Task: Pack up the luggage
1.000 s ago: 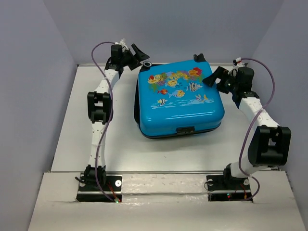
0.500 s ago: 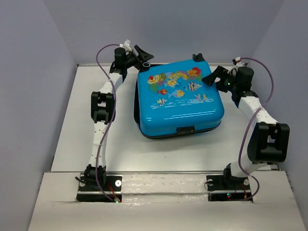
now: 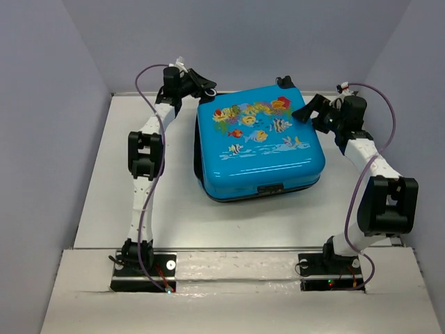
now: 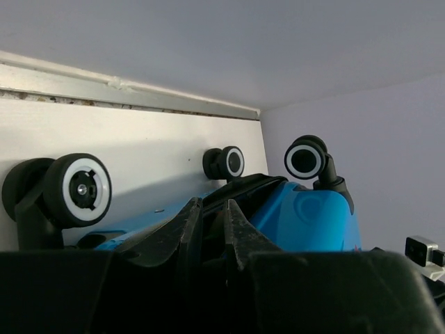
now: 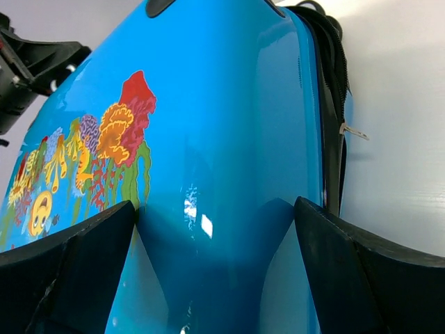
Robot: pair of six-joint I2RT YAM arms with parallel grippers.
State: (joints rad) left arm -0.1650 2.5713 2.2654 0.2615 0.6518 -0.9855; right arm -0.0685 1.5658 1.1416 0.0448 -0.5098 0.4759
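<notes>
White tabletop point(image 3: 118, 202), flat and plain, with pale purple walls point(image 3: 243, 42) at the back and on both sides. A silver strip point(image 4: 139, 94) where tabletop meets back wall. Shiny metal rail point(image 3: 236, 250) along the near edge, next to the arm bases.

In the middle of the tabletop, a bit to the back: the luggage point(image 3: 261, 142), a small bright-blue suitcase. Lies flat, fish and coral picture facing up, lid down. Black zipper trim point(image 5: 332, 139) running along its side, with a small pull tag point(image 5: 353, 131) sticking out. Wheels point(image 4: 82, 189) black with white rings, at the far end, near the back wall.

Left gripper point(image 3: 201, 83) at the far left corner of the luggage, by the wheels. Fingers point(image 4: 188, 226) nearly together, only a thin slit between. Cannot tell if anything is pinched there.

Right gripper point(image 3: 311, 111) at the far right corner, by the lid. Fingers point(image 5: 76, 257) spread wide apart, holding nothing, blue lid seen between them.
</notes>
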